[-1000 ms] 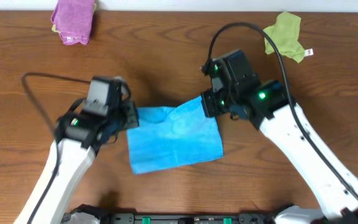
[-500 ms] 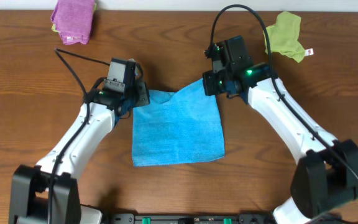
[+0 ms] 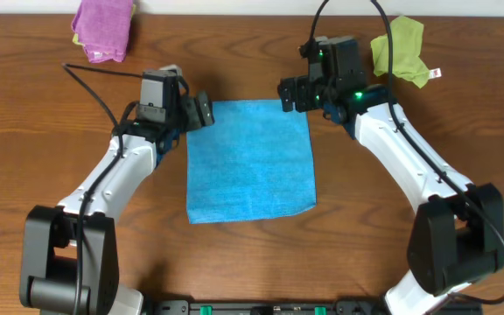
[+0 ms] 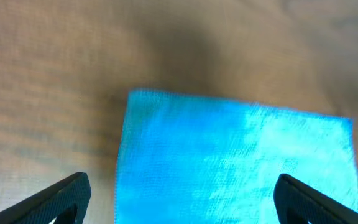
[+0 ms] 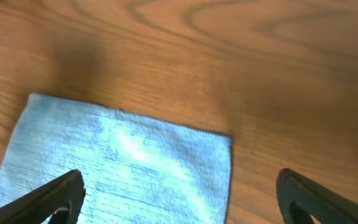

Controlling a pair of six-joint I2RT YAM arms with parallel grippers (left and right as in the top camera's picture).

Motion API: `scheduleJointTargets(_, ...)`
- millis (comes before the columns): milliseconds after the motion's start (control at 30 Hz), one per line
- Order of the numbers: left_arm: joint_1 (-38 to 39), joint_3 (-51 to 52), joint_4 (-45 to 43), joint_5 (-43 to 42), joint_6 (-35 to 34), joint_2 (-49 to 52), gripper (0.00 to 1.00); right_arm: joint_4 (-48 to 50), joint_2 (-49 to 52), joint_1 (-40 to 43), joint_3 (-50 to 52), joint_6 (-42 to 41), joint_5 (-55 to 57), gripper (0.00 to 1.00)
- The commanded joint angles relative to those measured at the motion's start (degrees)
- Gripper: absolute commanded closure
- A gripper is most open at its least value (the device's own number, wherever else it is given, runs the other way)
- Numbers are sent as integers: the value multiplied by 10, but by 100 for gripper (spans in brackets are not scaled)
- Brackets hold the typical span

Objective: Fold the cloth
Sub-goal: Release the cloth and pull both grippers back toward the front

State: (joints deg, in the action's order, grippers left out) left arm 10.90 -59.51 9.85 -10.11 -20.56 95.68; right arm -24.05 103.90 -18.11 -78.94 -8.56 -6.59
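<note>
My left gripper (image 3: 201, 110) and right gripper (image 3: 287, 94) both stand wide open with nothing in them. From overhead, my two white arms reach forward from the near edge of the table (image 3: 42, 175) and lean in toward each other. The left gripper sits just beside the far left corner of the cloth (image 3: 250, 162), and the right one is at its far right corner. The cloth lies spread flat as one square in the middle of the table, between my arms.

Only the overhead view shows the full shape of the cloth. It also shows the purple cloth (image 3: 103, 28) bunched at the far left and the yellow-green cloth (image 3: 401, 48) crumpled at the far right, both well apart from the blue one. A black cable (image 3: 94, 83) loops off my left wrist there, and a green light (image 3: 355, 94) glows on my right wrist.

The wrist views show how the jaws stand. On the left, my dark fingers (image 4: 67, 196) sit at the bottom corners of a blurred picture, with blue cloth and bare wood across the gap between them. On the right, the fingers (image 5: 61, 199) are just as far apart, and the cloth's fuzzy weave and one of its corners show sharply against the wood grain.

The yellow-green cloth carries a white tag (image 3: 434, 74), too small for me to read.
</note>
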Motion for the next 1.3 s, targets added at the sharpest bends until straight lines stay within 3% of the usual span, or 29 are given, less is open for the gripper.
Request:
scheduleJointTargets(0,-2,-5,37,-1,16,-12,5,-20,6,5,-3,3,1,1)
scheduleJointTargets(100,-2,-5,95,-18,21,-20,5,-65,1,5,-3,6,-11,2)
scheduleJointTargets(333,-2,-5,216,-89,51,-103,5,-260,-92,5,-14,45,-42,19)
scheduleJointTargets(500,-11,-5,294,-177,87,-196,5,-350,-181,5,-14,50,-44,11)
scheduleJointTargets(733,-60,-4,469,-181,90,-384,5,-441,-358,25,9,56,-44,9)
scheduleJointTargets(800,-78,-2,497,-167,90,-448,5,-436,-417,44,53,56,-58,6)
scheduleJointTargets(900,-114,40,516,-168,90,-563,5,-366,-540,97,195,34,-170,2)
scheduleJointTargets(1000,-139,128,496,-227,76,-611,5,-292,-597,132,306,-11,-258,5)
scheduleJointTargets(1133,-175,241,422,-333,72,-608,5,-231,-584,160,398,-37,-342,7)
scheduleJointTargets(1267,-221,291,410,-368,108,-587,5,-205,-530,188,431,-27,-371,8)
